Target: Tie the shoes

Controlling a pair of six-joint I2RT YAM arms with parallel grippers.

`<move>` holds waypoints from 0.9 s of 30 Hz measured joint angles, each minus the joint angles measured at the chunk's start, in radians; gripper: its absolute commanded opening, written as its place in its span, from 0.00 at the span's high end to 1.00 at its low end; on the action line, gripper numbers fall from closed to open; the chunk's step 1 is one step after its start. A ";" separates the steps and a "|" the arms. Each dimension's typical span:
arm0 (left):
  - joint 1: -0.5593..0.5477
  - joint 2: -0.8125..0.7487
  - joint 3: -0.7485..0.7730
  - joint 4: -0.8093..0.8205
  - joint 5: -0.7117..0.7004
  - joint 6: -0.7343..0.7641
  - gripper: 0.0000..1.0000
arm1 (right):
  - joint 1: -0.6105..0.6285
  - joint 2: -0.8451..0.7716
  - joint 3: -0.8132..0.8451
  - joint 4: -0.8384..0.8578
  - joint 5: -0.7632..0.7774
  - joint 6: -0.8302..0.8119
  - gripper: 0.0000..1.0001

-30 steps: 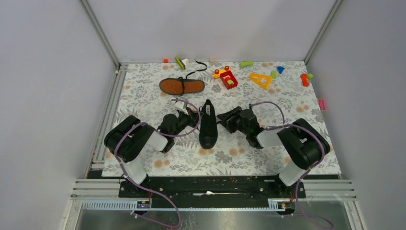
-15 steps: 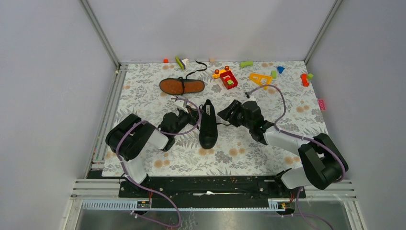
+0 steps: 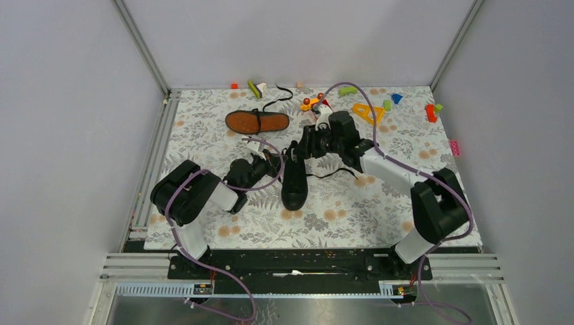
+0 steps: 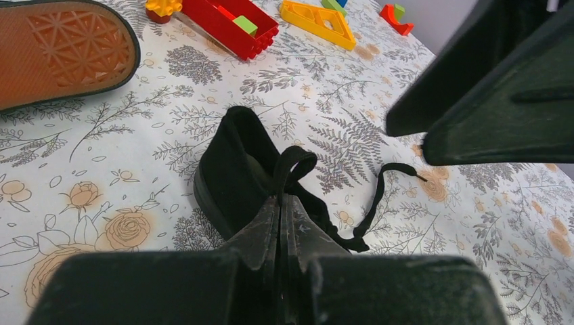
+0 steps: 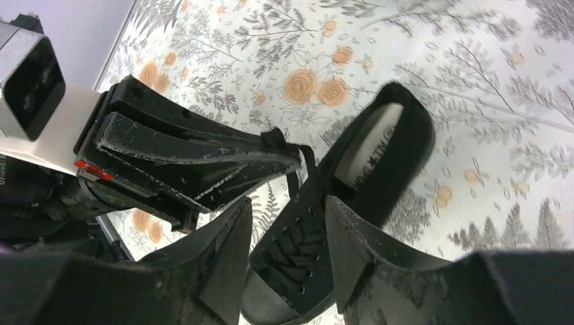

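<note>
One black shoe (image 3: 294, 181) stands upright mid-mat, toe toward me. The other shoe (image 3: 257, 122) lies behind it at the left with its orange-brown sole showing, and it also shows in the left wrist view (image 4: 61, 47). My left gripper (image 3: 269, 162) is at the upright shoe's left side, shut on a loop of its black lace (image 4: 292, 162) above the shoe (image 4: 233, 179). My right gripper (image 3: 302, 149) is open and hangs over the shoe's opening; its fingers (image 5: 233, 237) straddle the laced tongue (image 5: 298, 247). A loose lace end (image 3: 332, 173) lies to the right.
Toy blocks lie along the back: a red one (image 3: 323, 110), a yellow triangle (image 3: 367, 112), a green piece (image 3: 348, 90), red and green pieces (image 3: 431, 112) and a pink one (image 3: 454, 147) at the right edge. Grey walls stand on three sides.
My right arm has swung from the shoe's right side back and left, ending over the shoe's opening. The loose lace end now lies on the mat. My left gripper has held still.
</note>
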 measured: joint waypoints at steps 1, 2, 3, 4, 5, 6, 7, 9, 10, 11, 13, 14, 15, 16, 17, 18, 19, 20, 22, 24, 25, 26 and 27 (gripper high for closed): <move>0.000 0.000 0.000 0.002 0.002 0.000 1.00 | 0.000 0.025 0.029 -0.012 -0.025 -0.032 0.50; 0.000 0.000 0.000 0.003 0.004 0.000 1.00 | 0.000 0.048 0.056 -0.024 -0.048 -0.062 0.50; 0.000 0.000 0.000 0.003 0.005 0.000 1.00 | 0.000 0.069 0.079 -0.035 -0.067 -0.090 0.50; 0.000 0.000 0.000 0.003 0.007 0.000 1.00 | 0.000 0.081 0.093 -0.043 -0.077 -0.109 0.50; 0.000 0.000 0.000 0.003 0.008 0.000 1.00 | 0.000 0.096 0.108 -0.055 -0.091 -0.133 0.50; 0.000 0.000 0.000 0.003 0.008 0.000 1.00 | 0.000 0.108 0.121 -0.062 -0.098 -0.153 0.51; 0.000 0.000 0.000 0.003 0.009 0.000 1.00 | 0.000 0.120 0.134 -0.072 -0.109 -0.174 0.51; 0.000 0.000 0.000 0.003 0.010 0.000 1.00 | 0.000 0.137 0.156 -0.093 -0.121 -0.200 0.53; 0.000 0.000 0.000 0.003 0.011 0.000 1.00 | 0.000 0.147 0.171 -0.103 -0.126 -0.212 0.54; 0.000 0.000 0.000 0.003 0.011 0.000 1.00 | 0.001 0.158 0.184 -0.110 -0.131 -0.223 0.54; 0.000 0.000 0.000 0.003 0.012 0.000 1.00 | 0.004 0.177 0.208 -0.114 -0.139 -0.242 0.54; 0.000 0.000 0.000 0.003 0.012 0.000 1.00 | 0.005 0.184 0.215 -0.114 -0.143 -0.248 0.54; 0.000 0.000 0.000 0.003 0.013 0.000 1.00 | 0.006 0.192 0.224 -0.116 -0.146 -0.255 0.55; 0.000 0.000 0.000 0.003 0.013 0.000 1.00 | 0.008 0.198 0.230 -0.120 -0.146 -0.260 0.55; 0.000 0.000 0.000 0.003 0.014 0.000 1.00 | 0.011 0.205 0.239 -0.130 -0.147 -0.266 0.56; 0.000 0.000 0.000 0.003 0.014 0.000 1.00 | 0.014 0.215 0.251 -0.142 -0.147 -0.273 0.56; 0.000 0.000 0.000 0.003 0.015 0.000 1.00 | 0.018 0.225 0.262 -0.153 -0.146 -0.279 0.57; 0.000 0.000 0.000 0.003 0.015 0.000 1.00 | 0.021 0.233 0.271 -0.163 -0.147 -0.285 0.56; 0.001 0.002 0.003 0.003 0.015 0.000 1.00 | 0.027 0.247 0.285 -0.175 -0.148 -0.294 0.57; 0.002 0.003 0.006 0.004 0.016 0.000 1.00 | 0.032 0.256 0.291 -0.183 -0.149 -0.299 0.58; 0.002 0.003 0.007 0.005 0.016 0.000 1.00 | 0.034 0.259 0.292 -0.187 -0.150 -0.302 0.61; 0.002 0.005 0.007 0.006 0.016 0.000 1.00 | 0.036 0.263 0.296 -0.192 -0.151 -0.303 0.63; 0.002 0.007 0.007 0.007 0.016 0.000 1.00 | 0.037 0.266 0.301 -0.197 -0.152 -0.306 0.66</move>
